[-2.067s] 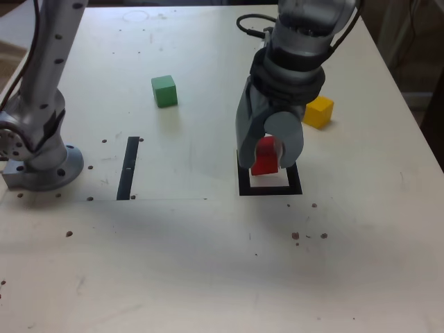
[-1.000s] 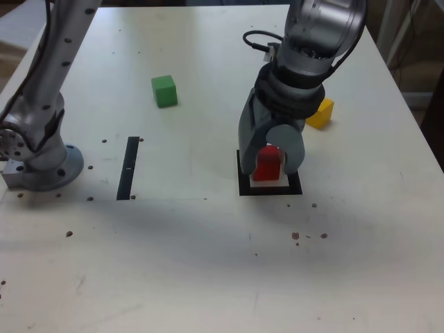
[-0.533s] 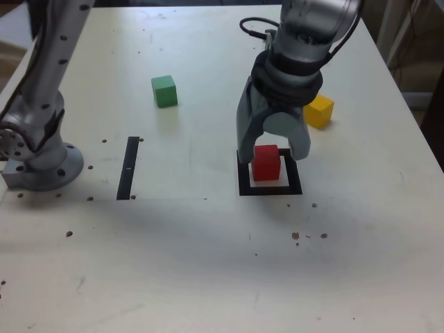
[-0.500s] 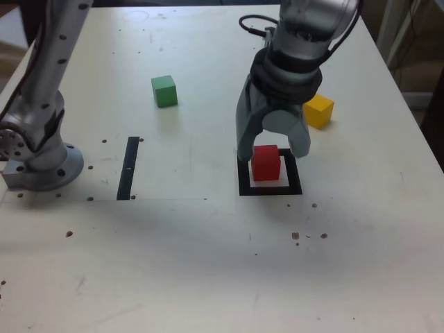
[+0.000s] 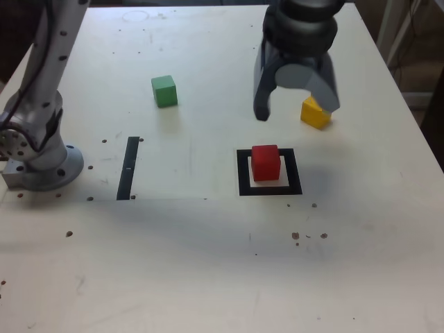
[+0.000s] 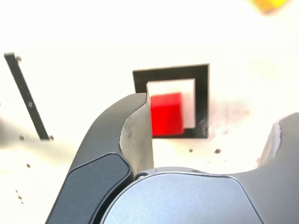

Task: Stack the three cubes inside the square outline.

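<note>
Release looks done: the end effector [image 5: 297, 109] is now hanging empty with jaws spread wide, having let go of the red cube [image 5: 266, 162] and lifted off toward the tabletop's far edge. That cube is sitting alone inside the square outline [image 5: 243, 189]. Yellow cube [image 5: 316, 114] is waiting just beyond the jaws, green cube [image 5: 164, 91] well apart, so I'm guessing yellow's next.

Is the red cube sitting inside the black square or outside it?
Inside. The red cube rests on the white centre of the black square, with the frame showing around it, apart from the open gripper.
</note>
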### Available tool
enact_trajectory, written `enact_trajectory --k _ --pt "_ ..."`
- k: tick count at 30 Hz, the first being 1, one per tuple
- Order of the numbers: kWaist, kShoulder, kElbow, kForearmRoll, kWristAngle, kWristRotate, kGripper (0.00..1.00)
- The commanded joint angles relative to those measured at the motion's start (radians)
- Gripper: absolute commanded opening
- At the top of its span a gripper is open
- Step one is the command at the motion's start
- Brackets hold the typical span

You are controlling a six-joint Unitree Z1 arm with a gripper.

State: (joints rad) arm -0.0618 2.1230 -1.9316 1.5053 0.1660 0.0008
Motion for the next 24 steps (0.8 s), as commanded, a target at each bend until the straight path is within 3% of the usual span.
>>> enact_trajectory --k 1,9,19,24 --pt "0.03 0.023 -0.026 0.0 0.003 0.042 0.99" --pt "0.12 0.078 -0.153 0.002 0.014 0.245 0.99" --pt "0.14 0.094 -0.125 0.036 0.117 0.674 0.99" --pt "0.14 0.124 -0.142 0.025 0.143 0.734 0.99"
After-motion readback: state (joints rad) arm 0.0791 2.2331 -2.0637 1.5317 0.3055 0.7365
